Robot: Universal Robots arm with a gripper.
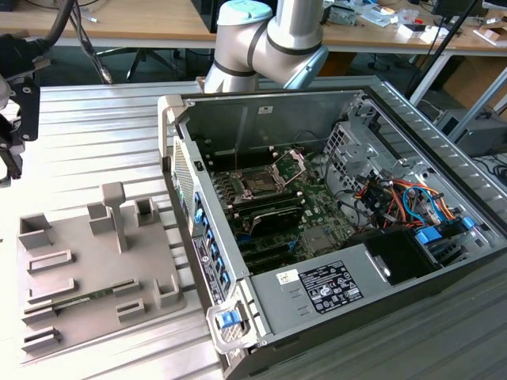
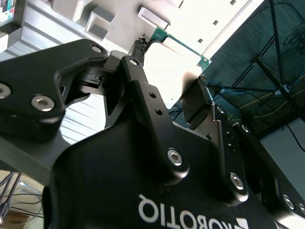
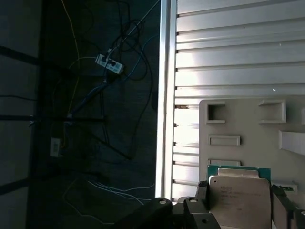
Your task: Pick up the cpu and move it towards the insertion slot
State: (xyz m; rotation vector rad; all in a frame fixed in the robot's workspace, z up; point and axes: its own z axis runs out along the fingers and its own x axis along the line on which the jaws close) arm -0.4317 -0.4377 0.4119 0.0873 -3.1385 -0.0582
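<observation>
The cpu (image 3: 238, 200) is a flat square chip with a pale metal top and a green rim. It sits between my gripper's (image 3: 240, 202) two black fingers (image 3: 202, 192), which are shut on its opposite edges. The second wrist view shows the same chip (image 2: 178, 64) edge-on in the gripper (image 2: 171, 67), held above the grey plastic tray (image 3: 248, 129). In the exterior view the gripper (image 1: 14, 119) hangs at the far left, above the ribbed table and beside the tray (image 1: 95, 261). The insertion slot (image 1: 261, 184) lies inside the open computer case, its silver frame lifted open.
The open computer case (image 1: 333, 206) takes up the exterior view's right, with raised walls, cables and a drive cage. A thin green memory stick (image 1: 79, 299) lies in the tray among upright grey posts (image 1: 115, 210). Cluttered wooden desks (image 1: 119, 20) stand behind.
</observation>
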